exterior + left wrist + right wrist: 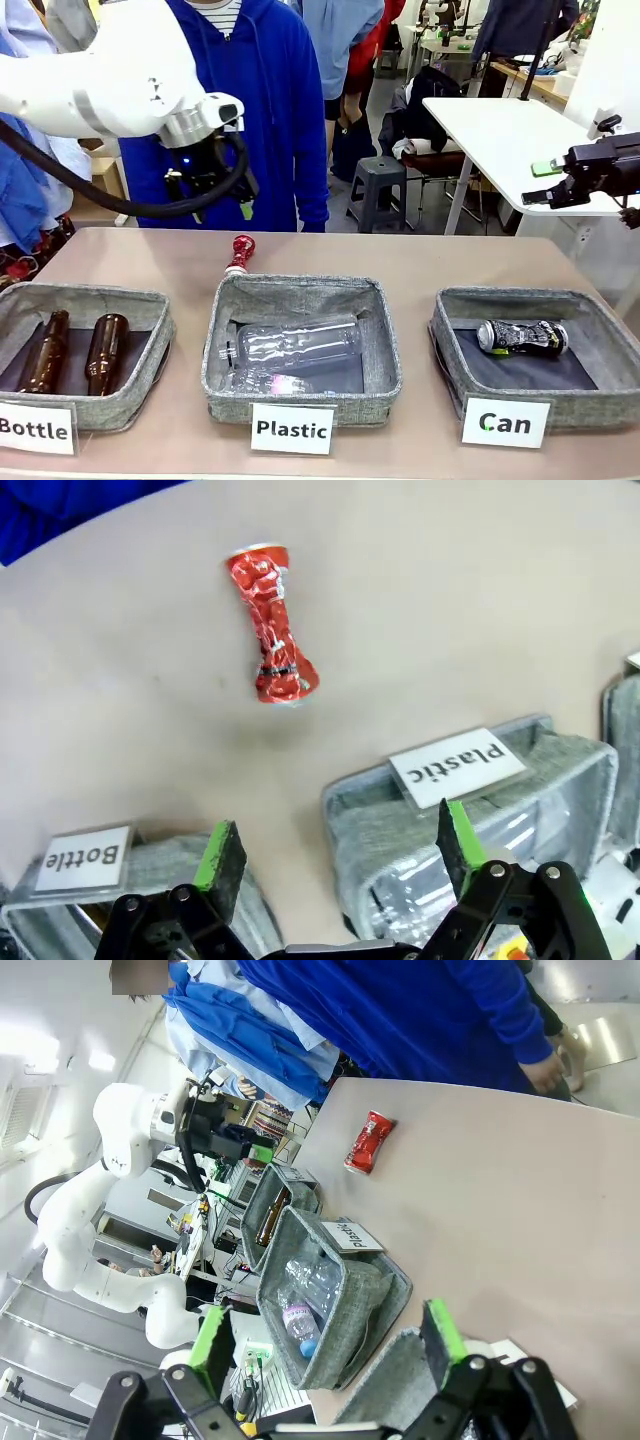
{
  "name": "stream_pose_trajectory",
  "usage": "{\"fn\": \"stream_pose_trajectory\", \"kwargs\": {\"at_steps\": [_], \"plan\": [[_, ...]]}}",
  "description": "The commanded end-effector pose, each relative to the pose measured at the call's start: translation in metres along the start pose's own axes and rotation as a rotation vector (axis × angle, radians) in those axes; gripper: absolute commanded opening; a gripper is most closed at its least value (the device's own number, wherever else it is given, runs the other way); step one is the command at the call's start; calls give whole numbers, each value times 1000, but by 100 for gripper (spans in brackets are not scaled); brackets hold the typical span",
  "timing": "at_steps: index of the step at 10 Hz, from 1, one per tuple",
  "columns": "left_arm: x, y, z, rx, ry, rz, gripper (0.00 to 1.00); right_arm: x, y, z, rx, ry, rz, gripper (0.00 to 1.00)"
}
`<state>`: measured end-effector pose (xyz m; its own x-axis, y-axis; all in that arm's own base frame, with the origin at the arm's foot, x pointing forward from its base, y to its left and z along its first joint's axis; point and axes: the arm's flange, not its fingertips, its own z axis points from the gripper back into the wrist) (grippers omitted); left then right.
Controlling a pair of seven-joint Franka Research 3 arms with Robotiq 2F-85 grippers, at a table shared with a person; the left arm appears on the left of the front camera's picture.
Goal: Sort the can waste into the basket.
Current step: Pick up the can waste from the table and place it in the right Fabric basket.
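Status: black-and-silver can (521,337) already lies in Can basket (610,395), lower right. Red can (240,253) remains on tabletop (420,262) behind Plastic basket (380,375); left gripper (210,196) above it, right gripper (545,183) parked aside, jaws wide, empty.

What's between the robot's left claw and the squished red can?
Nothing. In the left wrist view, the open left gripper looks down at the red can, with bare table between them.
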<state>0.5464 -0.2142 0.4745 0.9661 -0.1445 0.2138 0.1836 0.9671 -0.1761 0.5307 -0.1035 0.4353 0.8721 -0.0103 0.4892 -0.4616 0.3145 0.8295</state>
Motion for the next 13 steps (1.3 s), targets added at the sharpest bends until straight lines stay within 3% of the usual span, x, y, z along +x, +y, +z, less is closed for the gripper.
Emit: {"fn": "stream_pose_trajectory", "kwargs": {"at_steps": [1, 7, 9, 10, 13], "plan": [[-7, 9, -8, -24, -32, -6, 100, -1, 3, 0, -16, 3, 18, 100], [7, 12, -27, 3, -45, 55, 100, -1, 3, 0, -16, 3, 18, 100], [22, 14, -57, 21, -25, 110, 100, -1, 3, 0, -16, 3, 18, 100], [27, 12, -75, 73, -61, 154, 100, -1, 3, 0, -16, 3, 18, 100], [46, 18, -123, 107, -13, 199, 100, -1, 3, 0, -16, 3, 18, 100]]}}
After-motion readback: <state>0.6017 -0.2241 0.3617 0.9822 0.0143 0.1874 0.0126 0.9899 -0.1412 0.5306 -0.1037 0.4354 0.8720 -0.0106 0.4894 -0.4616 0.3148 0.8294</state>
